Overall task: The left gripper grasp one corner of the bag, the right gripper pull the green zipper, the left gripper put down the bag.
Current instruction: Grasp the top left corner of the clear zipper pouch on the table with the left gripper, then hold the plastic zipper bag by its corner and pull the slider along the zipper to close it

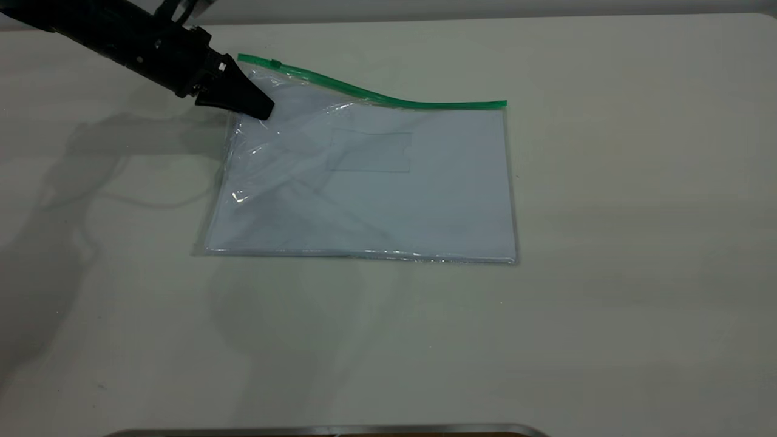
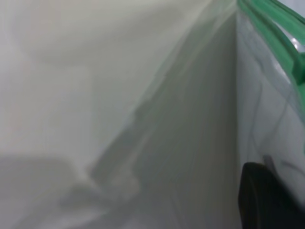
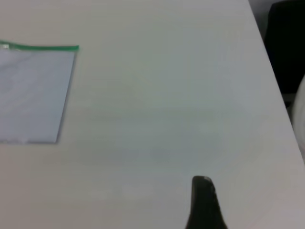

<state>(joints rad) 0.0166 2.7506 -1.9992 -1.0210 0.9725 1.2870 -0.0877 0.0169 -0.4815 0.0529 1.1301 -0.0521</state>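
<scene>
The bag (image 1: 376, 188) lies flat on the table except for its far left corner (image 1: 255, 76), which is lifted. My left gripper (image 1: 258, 108) is shut on the clear plastic just below that corner. The green zipper (image 1: 376, 96) runs along the far edge and climbs to the left, with its darker slider tab (image 1: 276, 62) near the raised end. In the left wrist view the green zipper (image 2: 271, 24) shows above one black fingertip (image 2: 267, 200) pressed on the plastic. My right gripper (image 3: 204, 202) hovers over bare table, well right of the bag (image 3: 33, 90).
The pale table (image 1: 637, 212) stretches wide to the right of the bag and in front of it. A metal edge (image 1: 328, 431) runs along the near side. A dark object (image 3: 288, 43) stands beyond the table's edge in the right wrist view.
</scene>
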